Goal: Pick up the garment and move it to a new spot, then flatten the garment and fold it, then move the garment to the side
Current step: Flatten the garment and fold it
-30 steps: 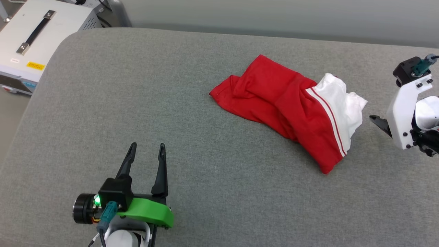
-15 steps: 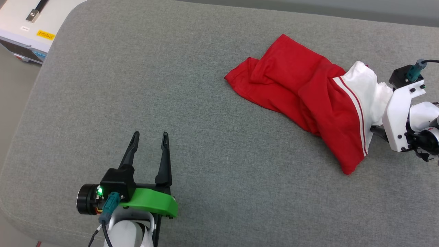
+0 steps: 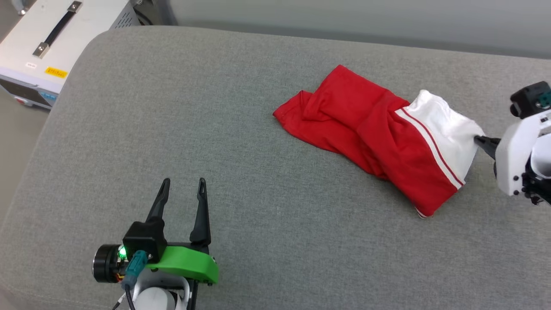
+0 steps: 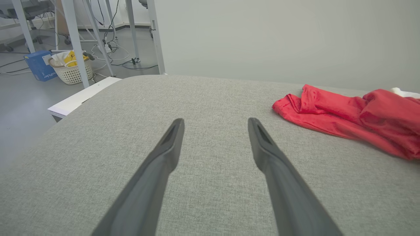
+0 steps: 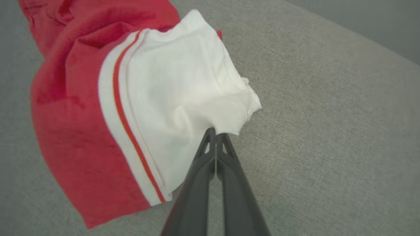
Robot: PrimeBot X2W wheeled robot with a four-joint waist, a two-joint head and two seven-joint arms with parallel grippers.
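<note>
Garment count is one: a crumpled red thin-fabric T-shirt [image 3: 366, 129] with one white sleeve showing and red-and-white stripe trim. It lies on the right half of the grey woven padded surface [image 3: 258, 237]. No lettering can be seen on it.

Two grippers are in view, each with two long dark fingers. The right gripper [image 3: 477, 138] has its fingers pressed together, pinching the outer edge of the white sleeve, whose cloth is drawn to a point at the tips [image 5: 213, 131]. The left gripper [image 3: 184, 183] hovers over bare surface, well apart from the garment, its fingers spread wide with nothing between them [image 4: 215, 121].

One white metal case with a black strap handle [image 3: 43, 43] stands beyond the surface's left corner.
</note>
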